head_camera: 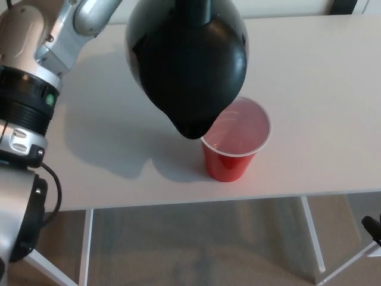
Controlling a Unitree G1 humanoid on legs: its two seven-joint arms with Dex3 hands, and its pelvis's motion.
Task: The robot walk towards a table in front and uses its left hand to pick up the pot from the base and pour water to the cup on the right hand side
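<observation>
Pot: a glossy black, rounded plastic pot hangs in the air above the table, tipped forward with its spout at the lowest point, just over the near-left rim of the cup.
Cup: a red plastic cup with a pale inside stands upright near the table's front edge, below and to the right of the pot's spout.
Left arm: a silver and black forearm enters from the picture's left and rises toward the top edge, where the pot's handle runs out of frame.
Left hand: out of frame; its grip cannot be seen.
Right hand: only its dark fingertips visible, at the lower right edge.
Surface: a plain white rectangular tabletop, matte, carrying a soft grey shadow of the pot to the left of the cup.
Room: under the front edge, white metal table legs stand over a beige-grey floor.
</observation>
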